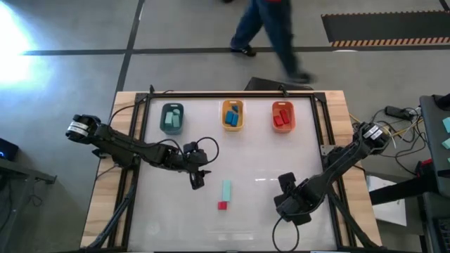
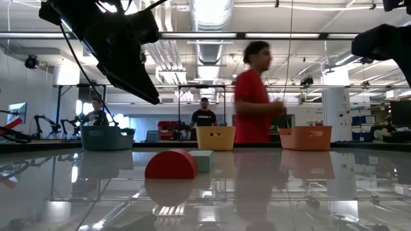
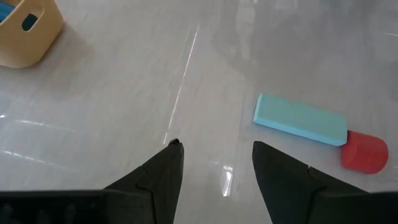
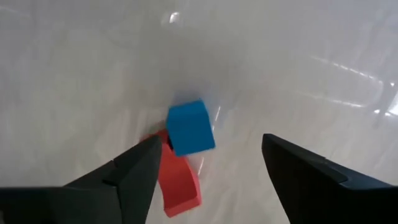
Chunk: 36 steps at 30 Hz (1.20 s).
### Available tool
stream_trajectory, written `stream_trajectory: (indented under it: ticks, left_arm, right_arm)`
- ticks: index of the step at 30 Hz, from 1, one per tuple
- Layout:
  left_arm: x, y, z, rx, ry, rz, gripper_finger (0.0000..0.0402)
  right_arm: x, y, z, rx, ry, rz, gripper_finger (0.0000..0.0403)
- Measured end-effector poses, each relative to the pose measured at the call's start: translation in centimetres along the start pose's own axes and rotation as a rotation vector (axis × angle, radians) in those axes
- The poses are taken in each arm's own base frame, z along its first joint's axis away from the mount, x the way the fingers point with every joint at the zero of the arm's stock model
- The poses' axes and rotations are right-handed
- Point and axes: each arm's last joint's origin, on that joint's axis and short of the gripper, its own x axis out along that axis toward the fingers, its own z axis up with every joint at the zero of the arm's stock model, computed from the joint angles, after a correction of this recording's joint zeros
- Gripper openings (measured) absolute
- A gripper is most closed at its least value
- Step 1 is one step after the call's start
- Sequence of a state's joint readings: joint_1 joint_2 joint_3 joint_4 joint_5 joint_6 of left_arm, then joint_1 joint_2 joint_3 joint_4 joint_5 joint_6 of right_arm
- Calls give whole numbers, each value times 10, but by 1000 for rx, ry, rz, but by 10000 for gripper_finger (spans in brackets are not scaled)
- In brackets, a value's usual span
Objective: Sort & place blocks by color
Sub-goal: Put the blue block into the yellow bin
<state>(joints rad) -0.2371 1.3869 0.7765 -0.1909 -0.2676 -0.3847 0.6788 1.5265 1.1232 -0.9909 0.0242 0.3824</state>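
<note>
From above, a glossy white table (image 1: 260,161) carries three small rounded trays along its far edge: teal (image 1: 171,118), yellow (image 1: 233,115) and orange-red (image 1: 283,117), each holding blocks. A pale mint bar (image 1: 226,190) and a red block (image 1: 222,205) lie mid-table. The left gripper (image 1: 197,179) hovers just beside them; the right gripper (image 1: 287,193) sits well apart.

At table height, the red block (image 2: 171,165) shows a rounded top, the mint one (image 2: 201,160) behind it.

The left wrist view shows smooth dark fingers (image 3: 158,177) parted, holding nothing, near the mint bar (image 3: 300,119).

The right wrist view shows fingers (image 4: 134,171) spread wide, released, above a matte blue cube (image 4: 190,127) resting against a red block (image 4: 178,183).
</note>
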Motion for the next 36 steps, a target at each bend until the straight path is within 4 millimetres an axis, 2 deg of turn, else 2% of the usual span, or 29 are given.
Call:
stream_trajectory:
  ticks: [19,25,31,36]
  left_arm:
    - [0,0,0,1,0,0,176]
    - [0,0,0,0,0,2,176]
    - [0,0,0,0,-1,2,176]
    - [0,0,0,1,-1,2,176]
  right_arm:
    - [47,8,11,-33,130,-23,250]
    - [51,8,12,-32,139,-27,205]
    - [51,8,12,-31,133,-25,125]
    - [47,8,13,-30,111,-17,118]
